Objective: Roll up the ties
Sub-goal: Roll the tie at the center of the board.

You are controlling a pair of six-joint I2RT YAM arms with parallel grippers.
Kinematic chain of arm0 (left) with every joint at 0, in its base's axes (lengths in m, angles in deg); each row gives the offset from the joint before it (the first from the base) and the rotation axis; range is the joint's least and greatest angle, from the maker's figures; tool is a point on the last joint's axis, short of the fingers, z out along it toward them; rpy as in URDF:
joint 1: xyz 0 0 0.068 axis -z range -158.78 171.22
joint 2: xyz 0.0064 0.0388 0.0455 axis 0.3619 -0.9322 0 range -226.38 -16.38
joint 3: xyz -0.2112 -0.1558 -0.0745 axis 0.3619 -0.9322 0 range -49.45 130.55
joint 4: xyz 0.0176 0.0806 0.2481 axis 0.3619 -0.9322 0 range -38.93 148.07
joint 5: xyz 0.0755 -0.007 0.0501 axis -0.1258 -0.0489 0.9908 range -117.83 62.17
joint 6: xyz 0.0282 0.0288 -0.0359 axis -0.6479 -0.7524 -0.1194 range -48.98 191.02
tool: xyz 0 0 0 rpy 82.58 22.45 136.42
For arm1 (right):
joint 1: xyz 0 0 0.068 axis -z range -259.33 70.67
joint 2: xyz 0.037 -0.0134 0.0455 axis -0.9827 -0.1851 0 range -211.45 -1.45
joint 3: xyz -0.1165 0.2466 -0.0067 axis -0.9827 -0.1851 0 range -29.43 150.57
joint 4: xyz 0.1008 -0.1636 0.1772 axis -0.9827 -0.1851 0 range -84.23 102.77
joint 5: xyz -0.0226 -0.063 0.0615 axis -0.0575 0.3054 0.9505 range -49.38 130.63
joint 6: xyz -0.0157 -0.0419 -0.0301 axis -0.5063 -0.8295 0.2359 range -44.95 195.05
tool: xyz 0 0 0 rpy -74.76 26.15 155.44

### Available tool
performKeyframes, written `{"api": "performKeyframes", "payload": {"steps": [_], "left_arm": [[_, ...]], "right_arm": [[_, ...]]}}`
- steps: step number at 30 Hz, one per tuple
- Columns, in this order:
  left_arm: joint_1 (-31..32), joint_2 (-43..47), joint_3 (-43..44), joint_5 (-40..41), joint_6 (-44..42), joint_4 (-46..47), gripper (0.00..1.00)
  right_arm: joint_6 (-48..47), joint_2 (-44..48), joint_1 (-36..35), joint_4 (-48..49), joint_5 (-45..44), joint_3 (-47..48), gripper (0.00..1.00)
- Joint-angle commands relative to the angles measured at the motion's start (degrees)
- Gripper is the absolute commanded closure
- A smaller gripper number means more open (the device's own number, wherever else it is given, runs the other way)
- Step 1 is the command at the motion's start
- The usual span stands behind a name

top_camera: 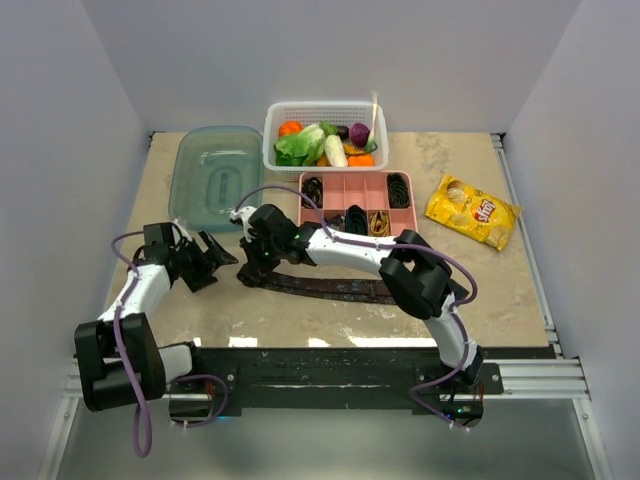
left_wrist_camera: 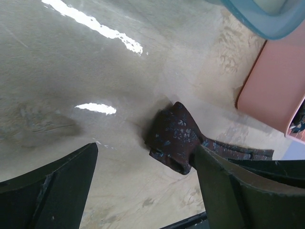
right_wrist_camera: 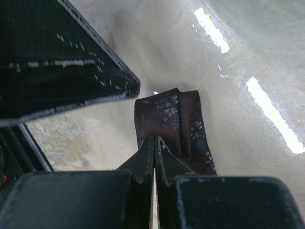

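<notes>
One tie (top_camera: 330, 287): dark maroon with a faint floral print, flat on the table (top_camera: 500, 290) near the arm bases, left end folded over on itself.
Right gripper (right_wrist_camera: 153, 148): fingers pressed together, pinching the tie just behind that fold.
Left gripper (left_wrist_camera: 145, 150): fingers spread wide, holding nothing, just left of the folded end.
Rolled ties: black coil (top_camera: 313, 188) and gold coil (top_camera: 380, 222) in separate compartments of the pink tray (top_camera: 357, 180), behind the flat tie.
</notes>
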Motion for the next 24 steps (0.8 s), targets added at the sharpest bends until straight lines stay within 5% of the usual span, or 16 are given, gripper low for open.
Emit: {"api": "performKeyframes", "payload": {"steps": [1,24], "left_arm": [[4.25,-1.12,-0.78,0.64,0.51,3.8,0.13],[11.98,-2.0,-9.39,4.68,1.93,20.42,0.38]], "right_arm": [[-0.17,1.42,-0.65,2.02,-0.9,-1.84,1.0],[-1.31,-0.07,-0.56,2.2,0.59,-5.88,1.0]]}}
